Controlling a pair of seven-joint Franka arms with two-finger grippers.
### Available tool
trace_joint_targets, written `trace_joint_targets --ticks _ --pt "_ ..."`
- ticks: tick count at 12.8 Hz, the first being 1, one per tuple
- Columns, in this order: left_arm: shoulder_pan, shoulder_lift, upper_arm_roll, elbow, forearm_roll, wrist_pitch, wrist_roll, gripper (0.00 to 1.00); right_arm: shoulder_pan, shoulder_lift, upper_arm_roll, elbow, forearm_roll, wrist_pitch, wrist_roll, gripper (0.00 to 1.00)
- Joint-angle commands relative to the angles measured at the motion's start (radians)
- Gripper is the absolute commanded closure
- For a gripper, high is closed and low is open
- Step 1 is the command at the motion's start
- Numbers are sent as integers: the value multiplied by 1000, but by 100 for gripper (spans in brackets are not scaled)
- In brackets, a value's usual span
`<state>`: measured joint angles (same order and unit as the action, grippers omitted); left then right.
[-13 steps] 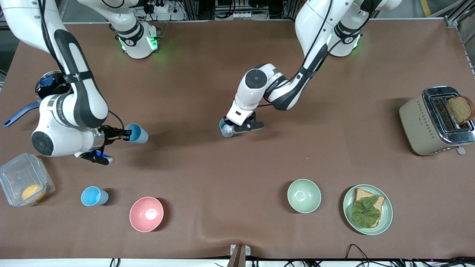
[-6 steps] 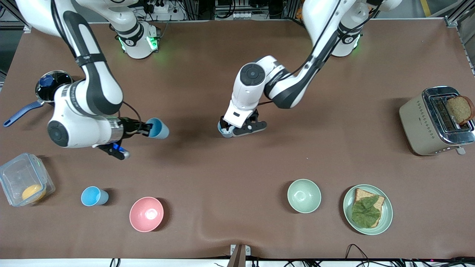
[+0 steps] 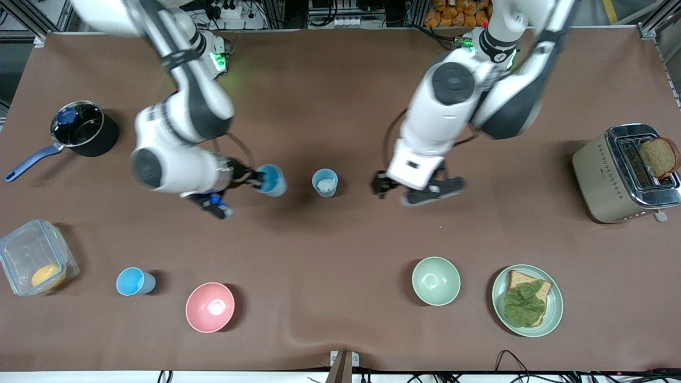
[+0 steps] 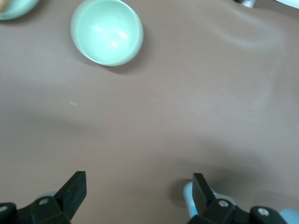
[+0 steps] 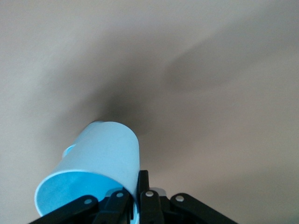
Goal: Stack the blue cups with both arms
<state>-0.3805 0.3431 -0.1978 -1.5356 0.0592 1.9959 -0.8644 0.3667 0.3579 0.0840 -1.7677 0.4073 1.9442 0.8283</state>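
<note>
Blurring smears both arms in the front view; the left pincer (image 3: 412,191) is hard to resolve there, and its finger bases are cut off at the frame edge in the left wrist view. The left pincer (image 4: 135,200) is spread wide and holds nothing, over bare bench (image 3: 340,106) toward the left arm's end from the grey-blue cup (image 3: 324,182). That cup stands upright on the bench with a white bit inside, touched by neither pincer. The right pincer (image 3: 252,178) is clenched on the rim of a sky blue cup (image 3: 271,180), tilted and held in the air just beside the grey-blue cup; the grip is seen in the right wrist view (image 5: 91,172). A second sky blue cup (image 3: 135,281) stands near the pink bowl (image 3: 210,307). The green bowl (image 3: 435,281) holds nothing. A clear box (image 3: 34,264) holds something orange.
</note>
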Motion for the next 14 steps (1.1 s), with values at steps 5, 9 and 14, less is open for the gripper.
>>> trace_joint_targets --ticks 5,9,14 --pt "193 -159 -8 -18 100 -216 350 0 175 48 -13 11 22 114 192 100" --pt "270 -232 -12 -11 111 -293 413 0 198 82 -13 13 13 157 207 100" --pt "360 -285 -15 -11 80 -322 443 0 204 72 -27 17 -33 164 206 0"
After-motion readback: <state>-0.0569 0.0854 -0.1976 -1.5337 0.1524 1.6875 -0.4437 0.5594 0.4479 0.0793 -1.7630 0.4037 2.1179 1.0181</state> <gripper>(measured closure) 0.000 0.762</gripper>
